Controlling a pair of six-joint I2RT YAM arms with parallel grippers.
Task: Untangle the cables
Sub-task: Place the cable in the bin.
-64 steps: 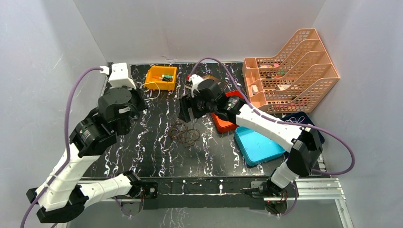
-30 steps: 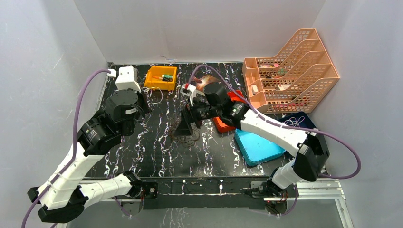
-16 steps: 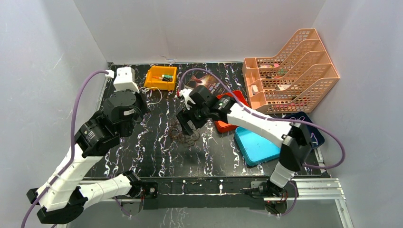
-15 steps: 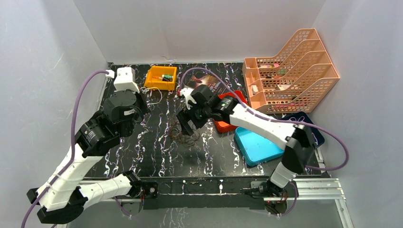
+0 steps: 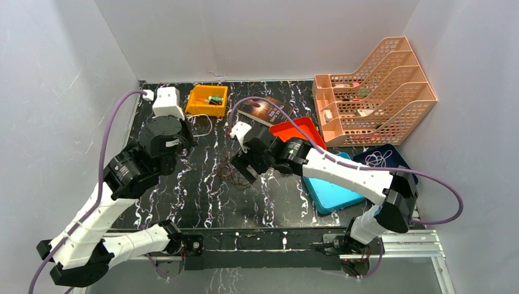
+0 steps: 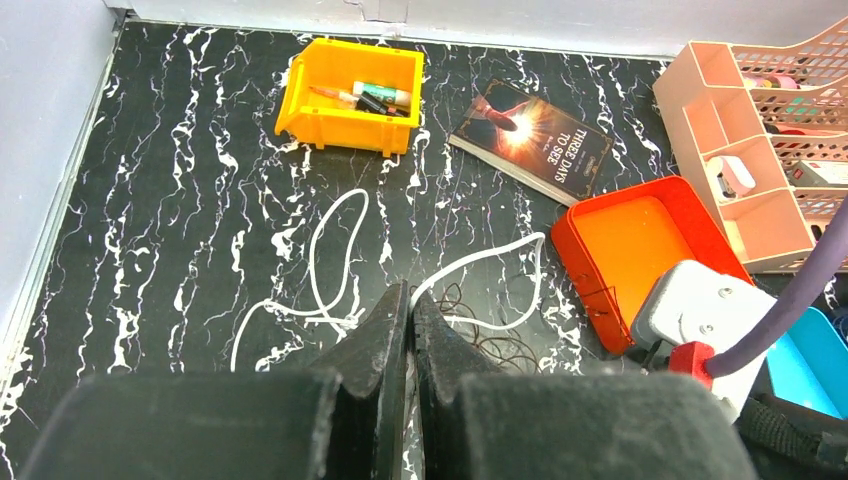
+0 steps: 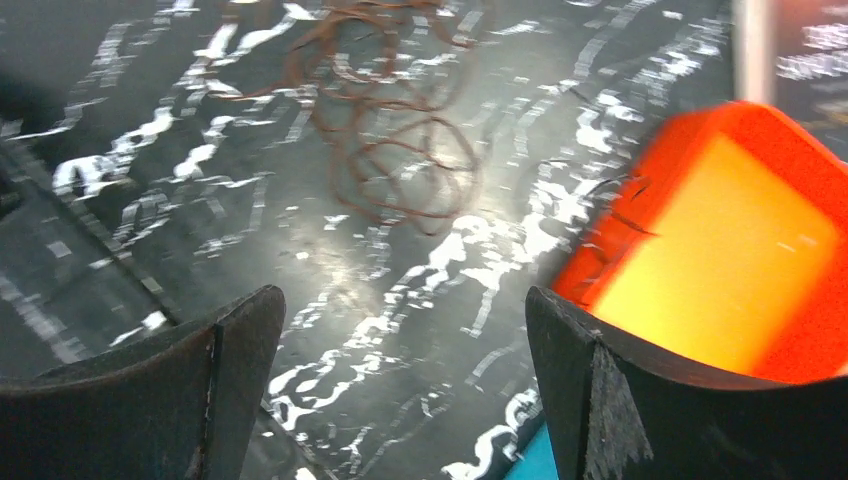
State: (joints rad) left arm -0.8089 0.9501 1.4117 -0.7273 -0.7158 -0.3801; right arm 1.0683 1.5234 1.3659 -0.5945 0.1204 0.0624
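Fingers of my right gripper (image 7: 402, 300) stood spread wide and held nothing, hanging over the table (image 5: 202, 202) close to the cables (image 7: 400, 160) but, as far as I could see, not touching them. My left gripper (image 6: 408, 300) was pressed together, higher up and toward the left edge (whether a strand was nipped at its tip I could not tell).

The dark cables lay about mid-table, a little toward the far edge. The dark cords (image 6: 490, 350) sat bunched in one small coil of overlapping loops. The whitish cord (image 6: 345, 215) hung in open curves at my left gripper, near the yellow bin, clear of the coil.

I judged the job partly done at best. The white one was drawn clear, while the dark ones were not separated from each other at all.

Beyond them stood the yellow bin (image 6: 345, 130) and the book (image 6: 530, 140) by the far edge. The red tray (image 6: 640, 240) lay just right of the coil, and the blue tray (image 5: 333, 190) sat nearer the right edge.
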